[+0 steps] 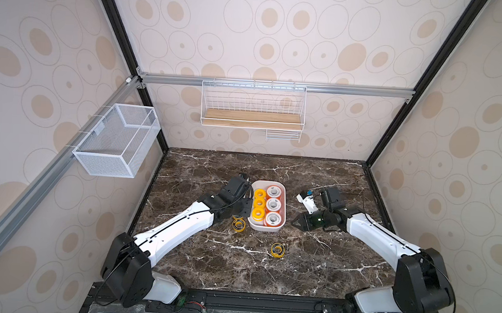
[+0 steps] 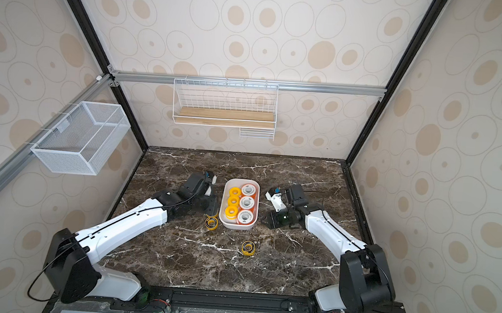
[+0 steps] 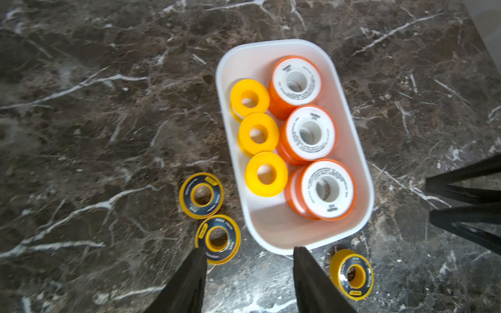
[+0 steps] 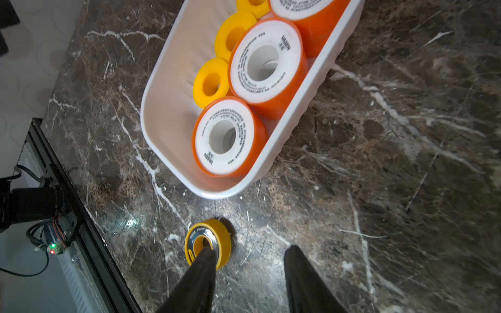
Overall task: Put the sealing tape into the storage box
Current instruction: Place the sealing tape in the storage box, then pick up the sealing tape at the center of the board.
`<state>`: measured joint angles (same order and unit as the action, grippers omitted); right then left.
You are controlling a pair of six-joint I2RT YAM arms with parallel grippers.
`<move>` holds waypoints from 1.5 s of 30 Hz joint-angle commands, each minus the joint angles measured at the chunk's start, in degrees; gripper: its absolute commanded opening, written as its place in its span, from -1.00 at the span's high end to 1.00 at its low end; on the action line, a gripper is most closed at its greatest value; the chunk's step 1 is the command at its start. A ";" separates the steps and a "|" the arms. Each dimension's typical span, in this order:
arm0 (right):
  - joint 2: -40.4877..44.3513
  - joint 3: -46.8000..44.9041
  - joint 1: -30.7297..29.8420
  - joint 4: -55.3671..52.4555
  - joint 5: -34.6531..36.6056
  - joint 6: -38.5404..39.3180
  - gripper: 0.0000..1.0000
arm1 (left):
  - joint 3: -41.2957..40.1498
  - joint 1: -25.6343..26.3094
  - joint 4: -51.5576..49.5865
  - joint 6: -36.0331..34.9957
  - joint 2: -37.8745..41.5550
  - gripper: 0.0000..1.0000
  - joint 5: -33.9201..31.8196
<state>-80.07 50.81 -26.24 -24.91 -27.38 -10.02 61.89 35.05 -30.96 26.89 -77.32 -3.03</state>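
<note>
In both top views the storage box (image 1: pixel 264 228) (image 2: pixel 236 226) stands about in the middle of the desk (image 1: pixel 265 273), with its long walls running from the far edge toward the near edge. The left gripper (image 1: pixel 241 211) is just beside the box's left wall. The right gripper (image 1: pixel 298 222) is near the right wall but apart from it.

In the box lie six pieces of the sealing tape. Three plain yellow spools (image 1: pixel 259 203) are along the left wall and three orange spools (image 1: pixel 273 205) with white faces are along the right wall.

In the left wrist view the left gripper (image 3: pixel 249 249) has its jaws apart and holds nothing. Two dark-faced spools (image 3: pixel 201 195) lie flat on the desk, close together, just beside the box's near left corner. The third dark-faced spool (image 3: pixel 352 273) lies apart, toward the near edge.

In the right wrist view the right gripper (image 4: pixel 250 248) has its jaws apart and nothing is between them. One of its fingers (image 4: pixel 199 273) stands in front of the third dark-faced spool (image 4: pixel 218 230). It does not touch it.
</note>
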 commanded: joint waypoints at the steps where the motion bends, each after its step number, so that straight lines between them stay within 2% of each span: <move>1: 2.25 -1.88 -1.48 -2.17 2.10 1.84 0.04 | -2.42 -2.21 -2.60 -1.58 4.54 -0.12 -1.78; 11: 5.60 -5.10 -8.67 -4.24 8.58 2.50 -0.06 | -10.12 -12.10 -2.24 -0.46 12.75 -0.14 5.37; 16: 6.16 -5.97 -14.71 -4.62 14.71 1.48 -0.18 | -11.20 -13.48 -1.47 -0.04 12.96 -0.13 6.02; 26: 4.89 -7.81 -23.64 -2.32 21.53 -0.61 -0.76 | -11.44 -13.56 -1.03 -0.35 12.40 -0.13 6.24; 29: 3.55 -7.44 -25.62 -2.01 23.42 -0.61 -0.88 | -11.46 -13.56 -1.01 -0.57 12.43 -0.13 6.28; 36: -3.04 -3.81 -28.81 -2.77 27.22 -1.13 -0.90 | -11.51 -13.56 -1.12 -0.73 12.31 -0.13 6.14; 45: -9.06 -1.24 -30.85 -1.58 27.29 -1.72 -0.87 | -11.53 -13.57 -1.16 -0.79 12.37 -0.13 5.88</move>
<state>-87.90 48.23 -56.27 -26.48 -1.13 -10.85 50.37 21.74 -32.18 26.33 -65.04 3.14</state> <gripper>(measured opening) 0.936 0.566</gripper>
